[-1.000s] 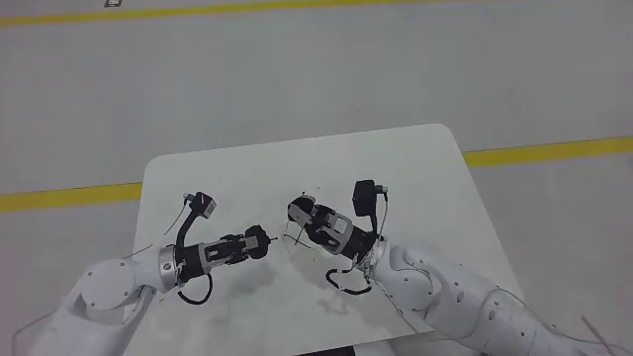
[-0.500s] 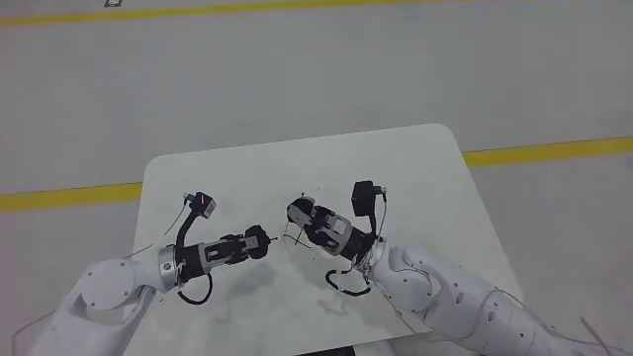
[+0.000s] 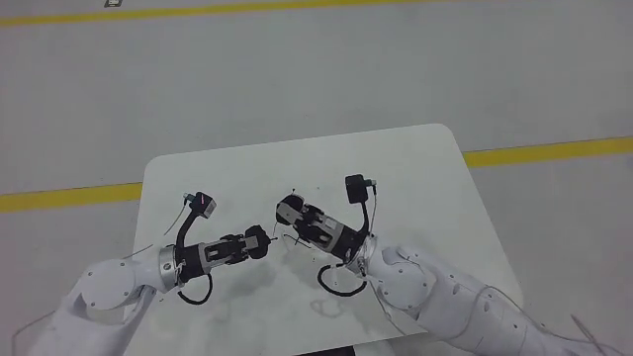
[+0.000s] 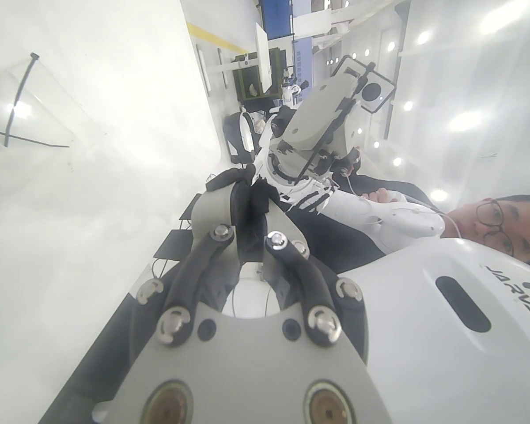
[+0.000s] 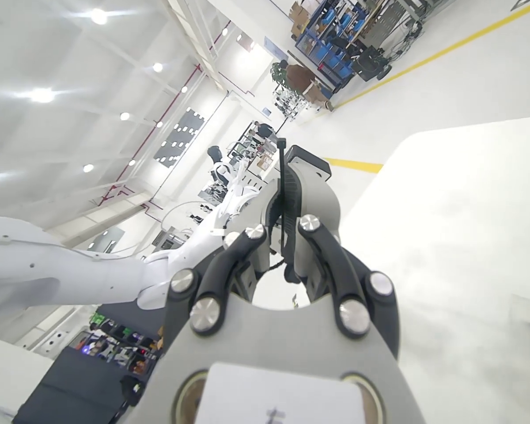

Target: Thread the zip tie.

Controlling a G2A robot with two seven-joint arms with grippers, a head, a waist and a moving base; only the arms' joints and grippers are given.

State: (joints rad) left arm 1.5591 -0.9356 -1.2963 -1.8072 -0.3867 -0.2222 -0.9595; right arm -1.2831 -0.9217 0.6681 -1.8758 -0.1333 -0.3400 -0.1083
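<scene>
Right gripper (image 5: 285,189) clamps the zip tie (image 5: 282,154) between its fingers, head poking past the tips, held above the table (image 3: 415,158). Left gripper (image 4: 249,187), fingers pressed together, hovers near it. Two loose ties (image 4: 19,99) lie crossed on the table near both grippers.

The lower stretch of the zip tie (image 5: 282,156) is hidden between the pads of the right claw (image 5: 282,178) — only its upper end is seen. Whether anything is pinched in the left claw (image 4: 247,185) cannot be told. Of the two loose ties (image 4: 17,104) crossed on the surface (image 4: 92,68), one is cut off at the picture's edge — from above both are too thin for detail.
</scene>
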